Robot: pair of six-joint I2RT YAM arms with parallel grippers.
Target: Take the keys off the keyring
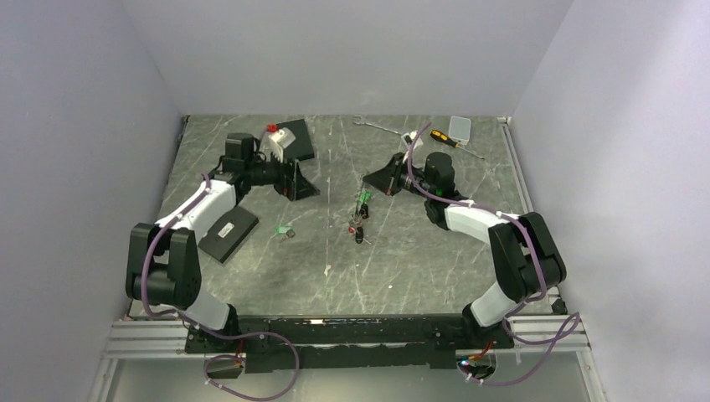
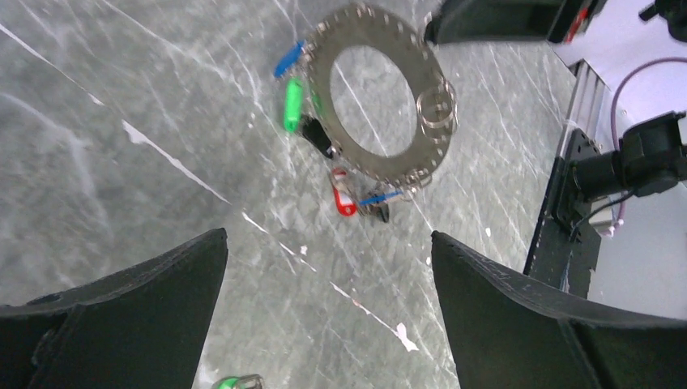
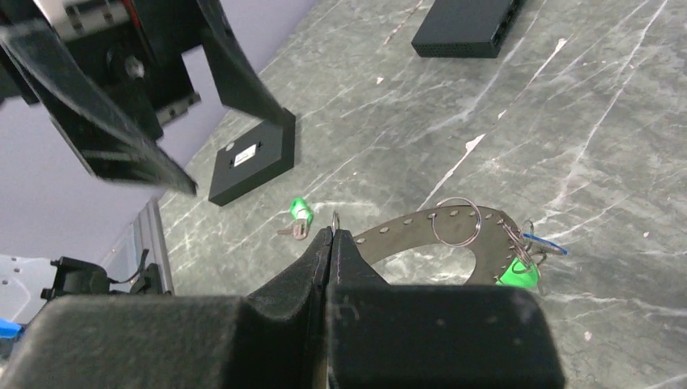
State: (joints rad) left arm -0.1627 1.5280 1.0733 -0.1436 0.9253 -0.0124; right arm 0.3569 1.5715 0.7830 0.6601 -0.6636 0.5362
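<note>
Surface: the desk (image 1: 276, 276) was a grey marbled slab with white scratches, and pale lilac walls (image 1: 352, 50) stood on three sides.
Ring: the keyring (image 2: 320, 81), flat grey metal with small holes round its band and an open centre, sat at the centre of the top view and at upper centre of the left wrist view.
Tags: the keys (image 2: 292, 104) were bunched on the ring's left and lower edge in the left wrist view. Blue, green and red tags were legible.
Stray: one green-tagged key (image 1: 285, 232) lay on the desk left of centre, apart from the ring.
Right: the right claw (image 3: 332, 235) had its fingers pressed together, clamped on the keyring's rim.
Left: the left claw (image 2: 328, 239) was spread wide and held nothing. The ring sat higher in its own frame.
Boxes: a black box (image 1: 228, 233) lay at mid-left and a second black box (image 1: 297, 142) at upper left.
Tools: a wrench (image 1: 374, 126) and a screwdriver (image 1: 448, 141) lay at upper right.
</note>
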